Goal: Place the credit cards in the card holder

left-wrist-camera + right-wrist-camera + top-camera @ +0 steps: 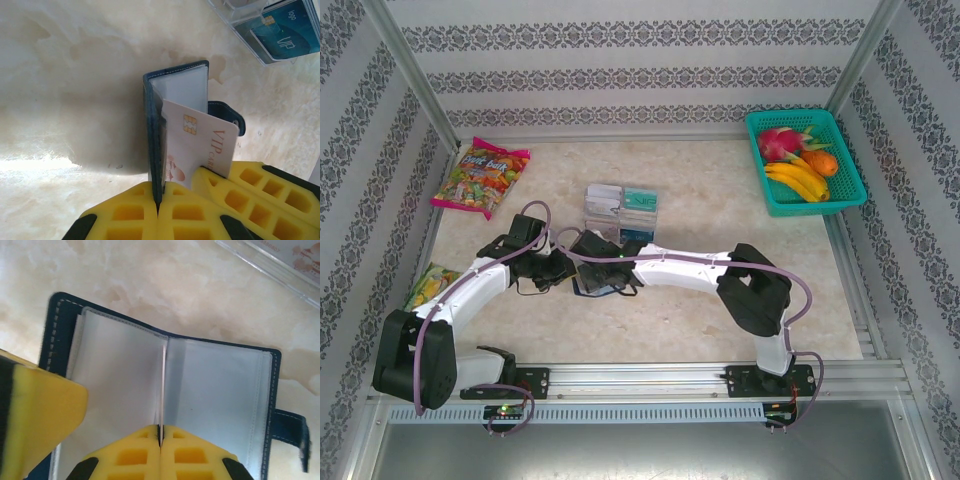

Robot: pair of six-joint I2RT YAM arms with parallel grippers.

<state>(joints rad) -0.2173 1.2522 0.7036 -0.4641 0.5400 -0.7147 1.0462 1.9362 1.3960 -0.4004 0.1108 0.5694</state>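
The card holder (220,390), a navy bi-fold with grey sleeves, lies open under my right gripper (160,432). That gripper is shut on a white credit card (161,385), seen edge-on along the fold. In the left wrist view the same white VIP card (200,142) leans with its lower corner against the holder's upright cover (152,150). My left gripper (159,200) is shut on that cover's edge. From above, both grippers meet over the card holder (598,288) at the table's middle. Other credit cards (640,198) sit in the clear tray (605,215) just behind.
A green basket (840,195) of fruit stands at the back right. A candy bag (480,180) lies at the back left and a snack packet (430,285) at the left edge. The clear tray (240,20) with a teal card (285,30) is close behind the holder.
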